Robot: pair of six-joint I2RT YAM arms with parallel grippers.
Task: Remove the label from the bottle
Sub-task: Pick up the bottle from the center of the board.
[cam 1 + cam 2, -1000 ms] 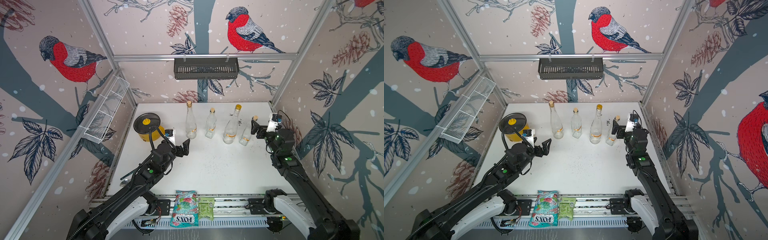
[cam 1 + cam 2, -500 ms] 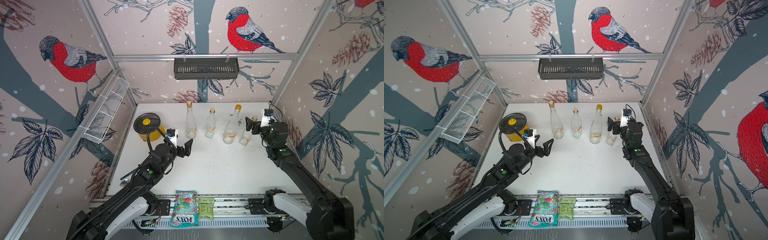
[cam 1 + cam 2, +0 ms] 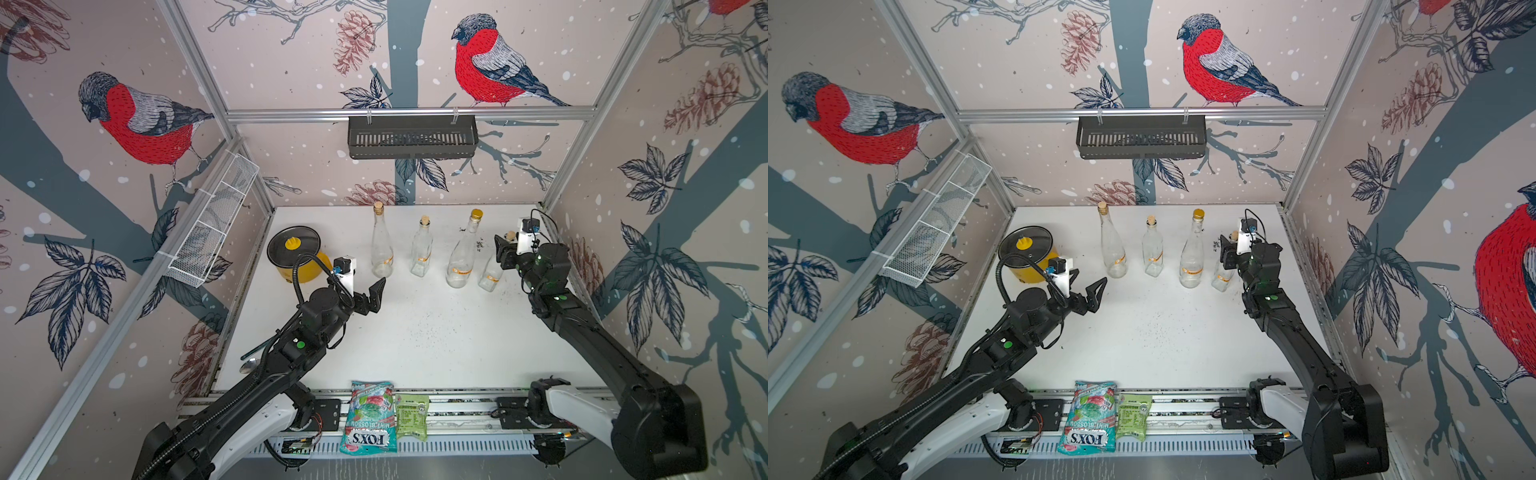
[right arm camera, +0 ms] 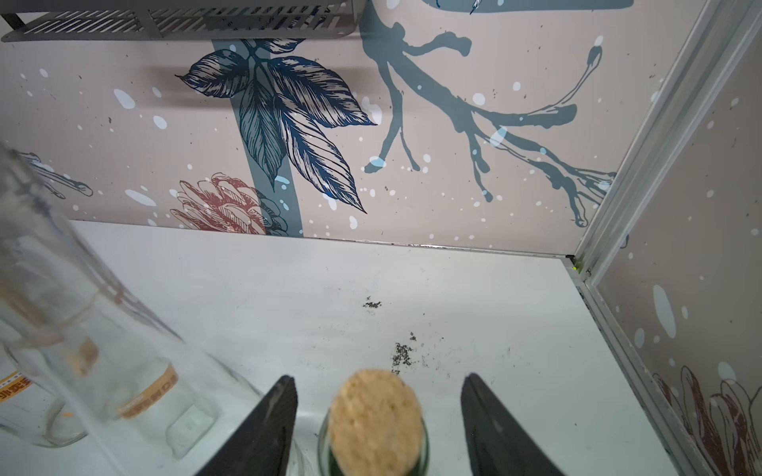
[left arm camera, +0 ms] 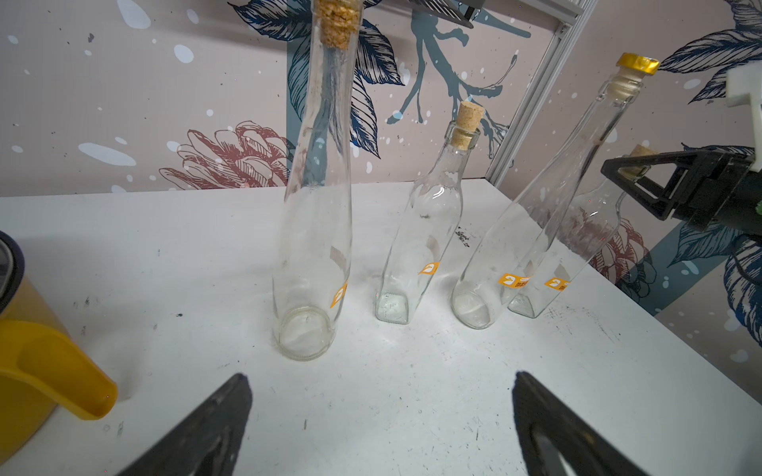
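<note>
Four clear glass bottles stand in a row at the back of the white table [image 3: 415,332], each with an orange label low on its body. The rightmost is a small corked bottle [image 3: 490,272] with its label [image 3: 493,279] facing forward. My right gripper [image 3: 505,245] straddles its cork [image 4: 377,420]. In the right wrist view the right gripper [image 4: 379,378] is open, with a gap between the cork and each of the fingers [image 4: 268,424]. My left gripper [image 3: 368,293] hangs open over bare table in front of the leftmost tall bottle [image 5: 317,206], holding nothing.
A yellow pot with a dark lid [image 3: 295,253] stands at the back left, and a spoon [image 3: 249,365] lies by the left edge. A candy bag [image 3: 368,417] and a green packet [image 3: 411,415] lie on the front rail. The right wall runs close behind my right arm.
My right gripper has moved in over the small bottle's neck and its jaws have narrowed round the cork. My left gripper has drifted slightly right, still open.
</note>
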